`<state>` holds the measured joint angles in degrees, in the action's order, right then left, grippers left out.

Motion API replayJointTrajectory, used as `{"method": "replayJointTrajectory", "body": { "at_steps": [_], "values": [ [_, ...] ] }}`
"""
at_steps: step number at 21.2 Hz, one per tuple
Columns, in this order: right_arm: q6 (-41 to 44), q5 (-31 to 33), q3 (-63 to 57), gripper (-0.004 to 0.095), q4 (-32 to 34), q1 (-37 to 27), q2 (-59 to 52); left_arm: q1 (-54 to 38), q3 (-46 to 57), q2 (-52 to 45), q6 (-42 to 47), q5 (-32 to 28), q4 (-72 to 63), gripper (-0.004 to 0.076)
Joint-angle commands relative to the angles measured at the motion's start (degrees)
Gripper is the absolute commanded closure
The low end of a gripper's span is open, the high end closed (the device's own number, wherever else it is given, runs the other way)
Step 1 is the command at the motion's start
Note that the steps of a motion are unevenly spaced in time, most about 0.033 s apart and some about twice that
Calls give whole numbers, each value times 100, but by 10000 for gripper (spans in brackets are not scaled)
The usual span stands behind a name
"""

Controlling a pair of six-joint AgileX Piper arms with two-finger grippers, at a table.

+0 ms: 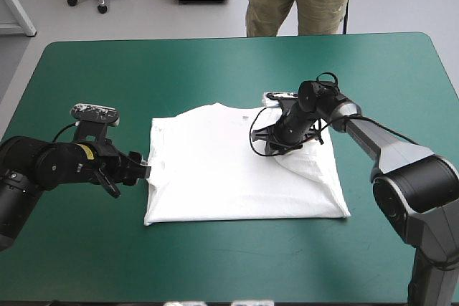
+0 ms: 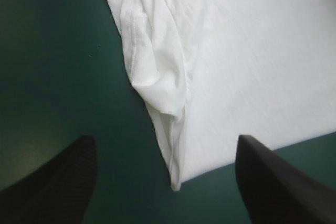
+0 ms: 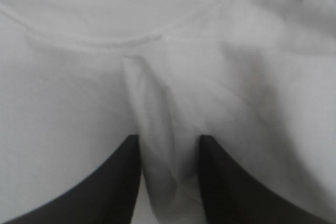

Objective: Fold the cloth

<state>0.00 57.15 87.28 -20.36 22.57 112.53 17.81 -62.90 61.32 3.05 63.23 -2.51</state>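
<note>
The white T-shirt (image 1: pixel 215 170) lies spread flat in the middle of the teal-green table, collar toward the far edge. Its right side is pulled up and folded inward over the body. My right gripper (image 1: pixel 275 142) sits over that fold near the collar, opening around a pinched ridge of the T-shirt (image 3: pixel 79 103), which runs between the fingers of the right gripper (image 3: pixel 169 137). My left gripper (image 1: pixel 145 171) is raised at the shirt's left edge, open. In the left wrist view the left gripper (image 2: pixel 165 140) has the tucked left sleeve and hem corner of the T-shirt (image 2: pixel 247 66) just ahead of it.
The teal-green cover (image 1: pixel 237 256) shows on every side of the shirt, with a broad strip toward the front edge and another toward the far edge (image 1: pixel 215 39).
</note>
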Motion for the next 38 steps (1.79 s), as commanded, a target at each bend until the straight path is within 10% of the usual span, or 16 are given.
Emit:
{"method": "replayJointTrajectory", "body": {
  "at_steps": [1,15,33,38],
  "values": [
    [0,68,112,393,-120,-34,-412,32,-199,-95,81,-197,-88,197],
    [304,1046,-1108,395,1227,-1436,-3822,32,551,268,780,-8,-182,251],
    [357,1320,-1232,399,1211,-1446,-4049,662,1952,1717,885,-1603,-394,253],
    [284,1406,-1345,399,1186,-1446,-4049,662,1962,1927,1066,-1616,-243,676]
  ]
}}
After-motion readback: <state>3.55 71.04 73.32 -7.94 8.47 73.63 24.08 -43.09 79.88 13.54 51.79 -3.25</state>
